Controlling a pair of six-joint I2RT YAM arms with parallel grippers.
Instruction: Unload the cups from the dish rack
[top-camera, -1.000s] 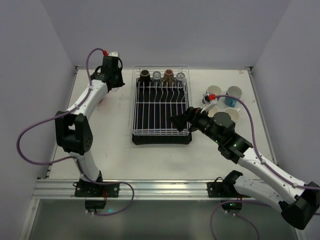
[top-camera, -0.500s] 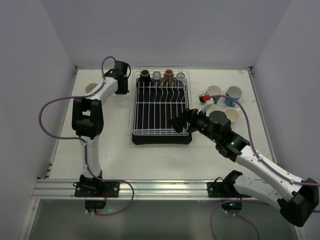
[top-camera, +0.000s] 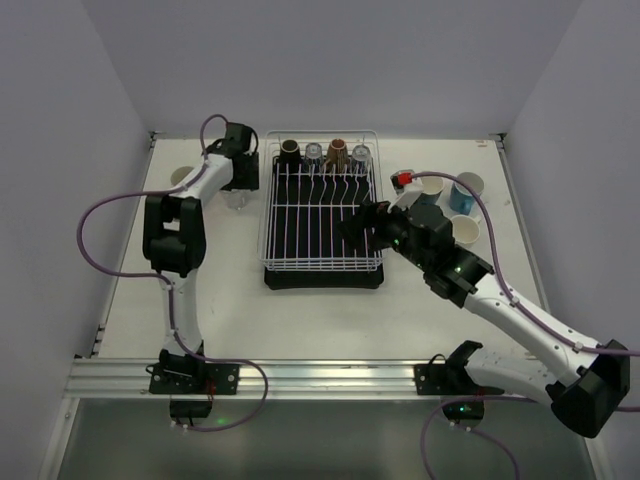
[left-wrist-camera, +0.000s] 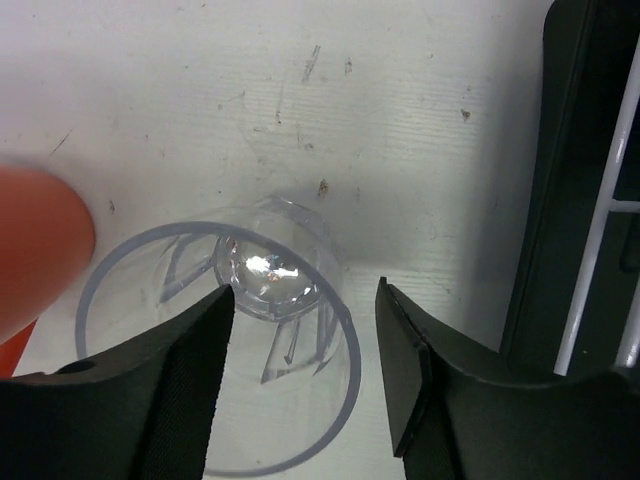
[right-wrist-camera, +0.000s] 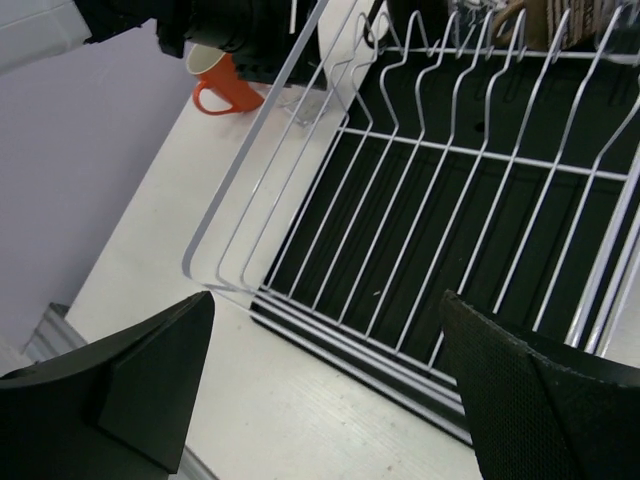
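Clear cup (left-wrist-camera: 265, 280) stands on the table (left-wrist-camera: 200, 100) beside the rack (right-wrist-camera: 440, 145), so my left claw (left-wrist-camera: 305, 300) sits half open and loose about its wall, I think to let go, while my right claw (right-wrist-camera: 328, 300) hangs wide open and empty over the rack, ready for the cups (top-camera: 325, 152) at its back.

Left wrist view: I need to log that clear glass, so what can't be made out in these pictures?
Left wrist: near rim of the glass, behind fingers of the left gripper.
Left wrist: orange shape, blurred, cut by the left edge.
Right wrist: cups in the rack, cut by top edge.
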